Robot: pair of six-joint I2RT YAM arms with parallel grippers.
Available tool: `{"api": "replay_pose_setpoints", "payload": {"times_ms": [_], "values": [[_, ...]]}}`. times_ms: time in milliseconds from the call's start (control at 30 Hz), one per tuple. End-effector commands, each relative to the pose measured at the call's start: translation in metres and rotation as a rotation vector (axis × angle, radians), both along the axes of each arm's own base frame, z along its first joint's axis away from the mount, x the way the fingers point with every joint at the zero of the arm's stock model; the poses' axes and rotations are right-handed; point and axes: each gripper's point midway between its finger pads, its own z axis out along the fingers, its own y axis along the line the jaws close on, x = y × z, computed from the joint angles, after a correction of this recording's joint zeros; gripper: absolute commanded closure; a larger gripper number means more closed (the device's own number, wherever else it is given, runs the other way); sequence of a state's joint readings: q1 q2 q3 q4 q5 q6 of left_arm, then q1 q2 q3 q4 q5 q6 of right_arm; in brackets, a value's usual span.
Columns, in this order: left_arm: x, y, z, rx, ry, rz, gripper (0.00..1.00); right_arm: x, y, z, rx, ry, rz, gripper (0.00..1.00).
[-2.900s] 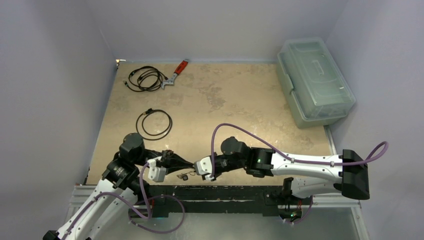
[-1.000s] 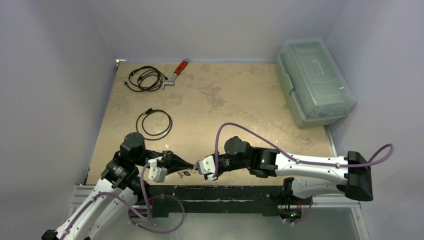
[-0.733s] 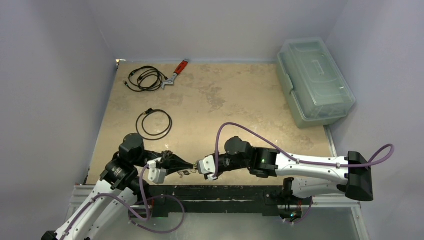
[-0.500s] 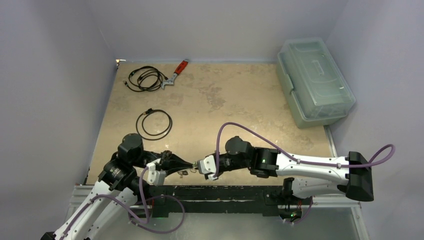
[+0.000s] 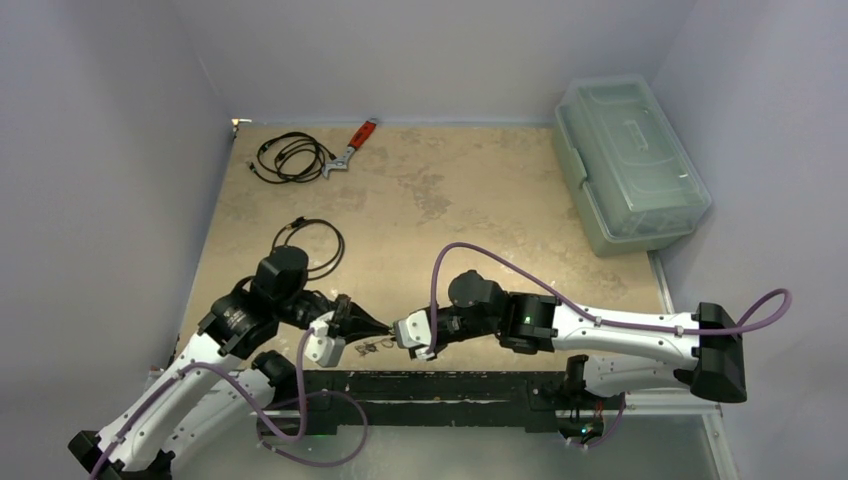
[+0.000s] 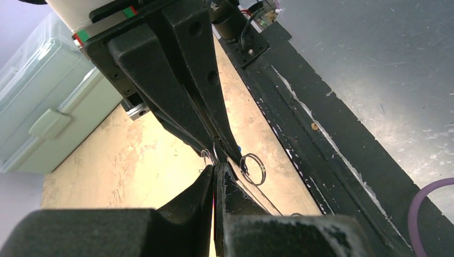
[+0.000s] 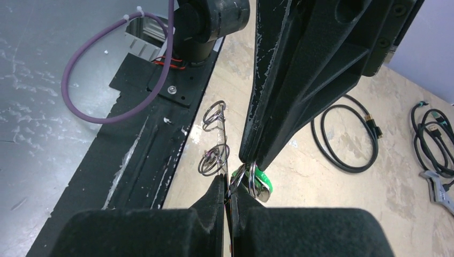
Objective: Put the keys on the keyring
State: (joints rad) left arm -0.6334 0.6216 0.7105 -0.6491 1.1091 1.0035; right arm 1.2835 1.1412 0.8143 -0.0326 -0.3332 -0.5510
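Top camera looks down from behind; facing wrist cameras closely share the keyring [image 7: 215,159]

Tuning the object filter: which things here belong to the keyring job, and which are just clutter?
Job: small green-tagged key; thin grey metal keyring carrying small split rings.
Lying about: far coiled black cable; nearer coiled black cable; red-handled wrench; clear lidded plastic box.

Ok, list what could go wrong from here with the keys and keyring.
1. The left gripper and right gripper are shut tip to tip, the tiny green-tagged key hanging at the tips; slight misalignment could knock it loose.
2. The small metal split rings are close to the black base rail; anything dropped may land off the tan table.
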Motion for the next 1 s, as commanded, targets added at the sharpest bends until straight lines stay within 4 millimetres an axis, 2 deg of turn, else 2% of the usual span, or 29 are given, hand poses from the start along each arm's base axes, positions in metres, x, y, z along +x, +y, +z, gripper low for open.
{"api": "replay_pose_setpoints", "payload": {"times_ms": [0, 267, 633, 833, 967], "values": [[-0.003, 0.001, 0.011, 0.005, -0.072, -0.031, 1.00, -0.004, 0.009, 0.044, 0.124, -0.038, 0.039, 1.00], [-0.007, 0.000, 0.024, 0.009, -0.128, -0.054, 1.00, -0.009, 0.007, 0.046, 0.128, -0.028, 0.060, 1.00], [-0.014, -0.007, 0.026, 0.036, -0.170, -0.111, 1.00, -0.019, 0.006, 0.055, 0.150, -0.008, 0.108, 1.00], [-0.016, -0.010, 0.020, 0.068, -0.180, -0.124, 1.00, -0.019, 0.007, 0.061, 0.159, -0.007, 0.109, 1.00], [-0.017, -0.011, 0.022, 0.065, -0.198, -0.127, 1.00, -0.017, 0.005, 0.053, 0.125, 0.009, 0.088, 1.00]]}}
